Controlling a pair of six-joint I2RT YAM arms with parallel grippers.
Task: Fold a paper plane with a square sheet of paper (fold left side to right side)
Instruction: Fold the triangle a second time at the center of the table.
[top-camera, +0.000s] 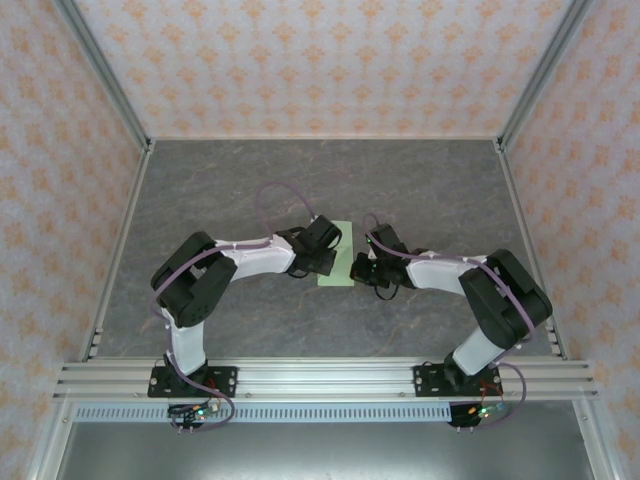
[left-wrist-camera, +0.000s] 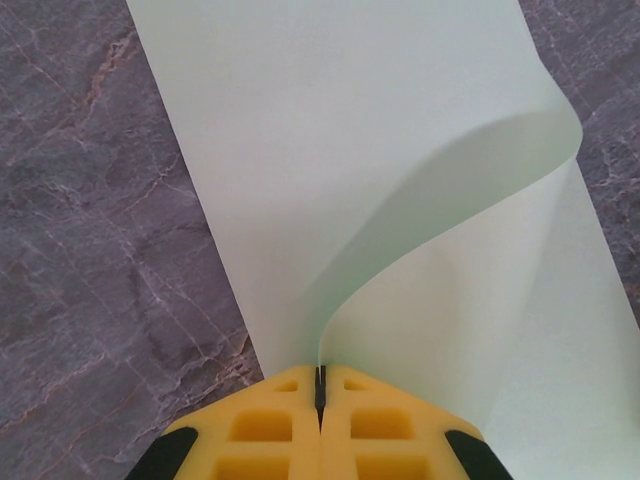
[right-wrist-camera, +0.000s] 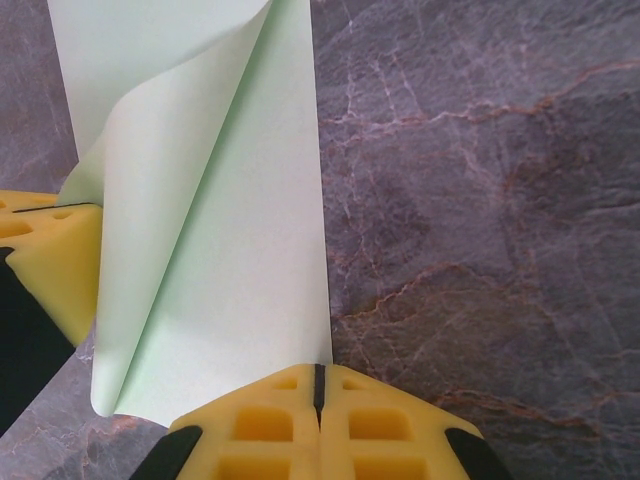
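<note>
The square sheet of paper (top-camera: 336, 276), pale green, lies mid-table between my two grippers. My left gripper (left-wrist-camera: 320, 378) is shut on one edge of the sheet (left-wrist-camera: 300, 150), which rises from the jaws and curls over in a soft loop with no crease. My right gripper (right-wrist-camera: 320, 375) is shut, its tips down at the right edge of the flat part of the sheet (right-wrist-camera: 240, 260); I cannot tell if it pinches that edge. In the right wrist view a yellow finger of the left gripper (right-wrist-camera: 45, 260) holds the lifted flap. From above, the left gripper (top-camera: 328, 260) and right gripper (top-camera: 358, 268) nearly meet over the paper.
The grey marbled table (top-camera: 300, 180) spreads wide around the sheet. Patterned walls with aluminium posts (top-camera: 110, 90) enclose it on three sides. A metal rail (top-camera: 320, 378) with both arm bases runs along the near edge.
</note>
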